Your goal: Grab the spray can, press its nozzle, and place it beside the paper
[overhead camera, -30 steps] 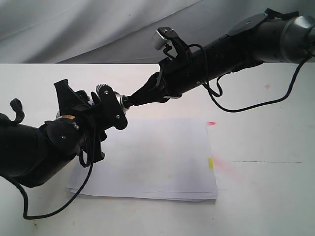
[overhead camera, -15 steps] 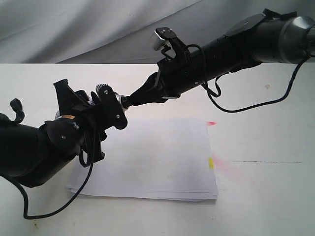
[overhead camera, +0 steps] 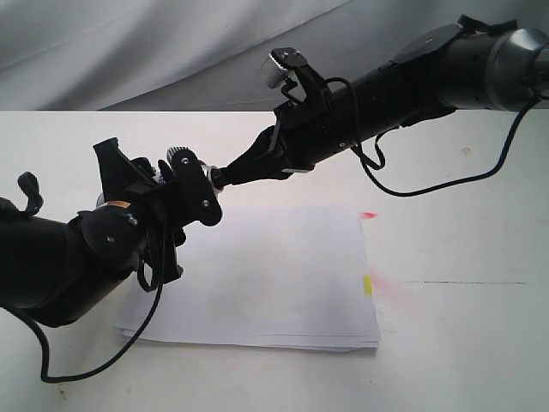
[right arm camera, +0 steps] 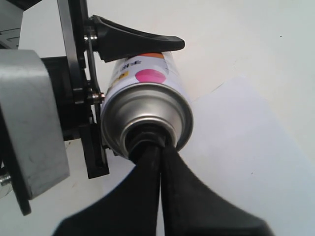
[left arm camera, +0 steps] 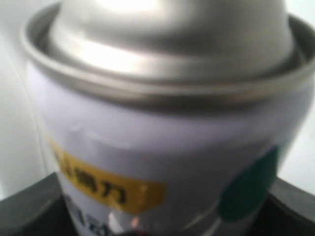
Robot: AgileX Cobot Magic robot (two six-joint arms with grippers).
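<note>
The paper [overhead camera: 274, 275] lies on the near desk [overhead camera: 455, 326], above its far left corner the left claw [overhead camera: 159, 184] grips the spray can [right arm camera: 147, 96] lifted sideways, and the right claw [right arm camera: 158, 147], fingers pressed together, touches its nozzle [right arm camera: 140, 133] from the far right.

The spray can [right arm camera: 147, 93], a small cylinder with white label, pink and teal dots, a yellow band and a silver domed shoulder, hangs almost on its side in the left gripper [overhead camera: 184, 176], near the far left corner of the paper [overhead camera: 274, 275]. Its black nozzle [right arm camera: 142, 133] is mostly hidden by the closed tips of the right gripper [right arm camera: 153, 142], which touch it. The paper is a thin white stack lying flat, with yellow and pink marks at its right edge
</note>
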